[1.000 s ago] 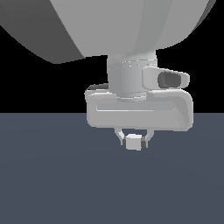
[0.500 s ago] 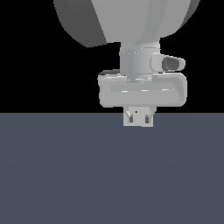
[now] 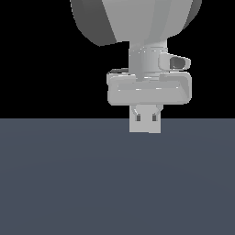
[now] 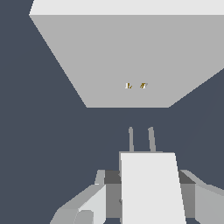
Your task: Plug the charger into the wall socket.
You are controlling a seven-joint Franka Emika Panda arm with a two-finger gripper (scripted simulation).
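Count: one charger (image 4: pixel 151 188), bearing two prongs (image 4: pixel 141 139). One socket (image 4: pixel 131 57), a pale grey plate, showing two small slots (image 4: pixel 136 85). One gripper (image 3: pixel 146 111) with two fingers (image 4: pixel 83 205). One dark floor (image 3: pixel 69 183).

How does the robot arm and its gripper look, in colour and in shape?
The arm is pale grey, with a broad rounded shell and darker shading on one side. Below it a cylindrical wrist carries a small side knob with a dark end. The gripper has a wide, boxy light grey body with rounded corners and short grey fingers. No cables or markings show.
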